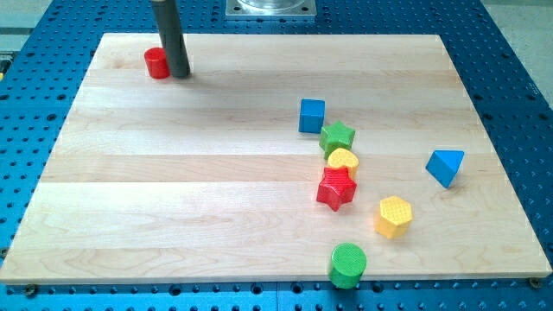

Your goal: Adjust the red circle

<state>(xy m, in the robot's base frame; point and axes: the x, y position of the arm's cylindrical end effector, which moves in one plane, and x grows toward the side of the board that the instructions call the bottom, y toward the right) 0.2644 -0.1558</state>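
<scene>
My tip (181, 74), a plain rod tool with nothing to open or close, stands in the upper left of the frame, touching the red circle (156, 63) on that block's right side. The circle sits close to the tabletop (173, 216) top edge; a firm push leftward or upward could slide it off.

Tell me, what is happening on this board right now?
My tip stands at the red circle near the view's top left, just on its right side and apparently touching it. The other blocks lie untouched toward the view's right, among them a blue cube and a green circle at the bottom edge.
</scene>
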